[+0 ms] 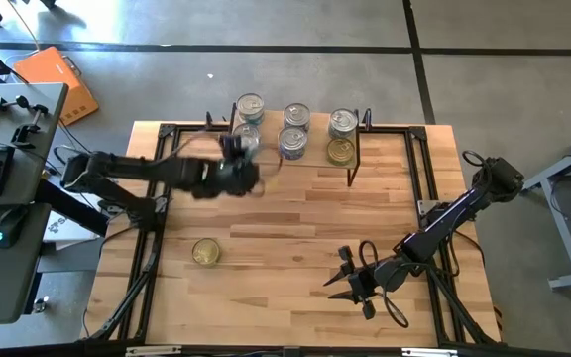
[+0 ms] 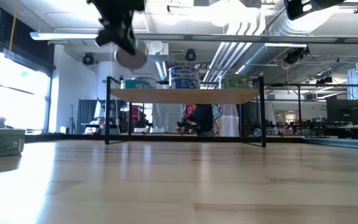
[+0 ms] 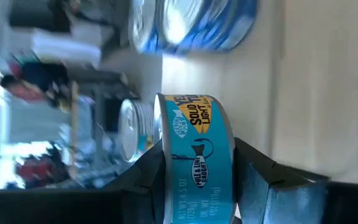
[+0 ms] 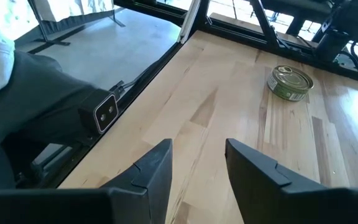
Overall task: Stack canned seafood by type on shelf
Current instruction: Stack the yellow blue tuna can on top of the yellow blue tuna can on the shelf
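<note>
Here, label by label:
Left gripper: fingers clamped across the side wall of a blue-labelled tuna can, carried above the shelf near its left end.
Handling: rigid, compact, probably weighty; smooth metal may slip, so pinching the sides suits it.
Right gripper: parted narrowly, empty, well above the table.
Loose can: front left, well apart.

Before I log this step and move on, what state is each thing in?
Left gripper: shut on a blue-labelled can, held above the shelf.
Right gripper: open, empty, well above the table.
Cans on shelf: upright.
Gold-topped can: loose on the table.
</note>
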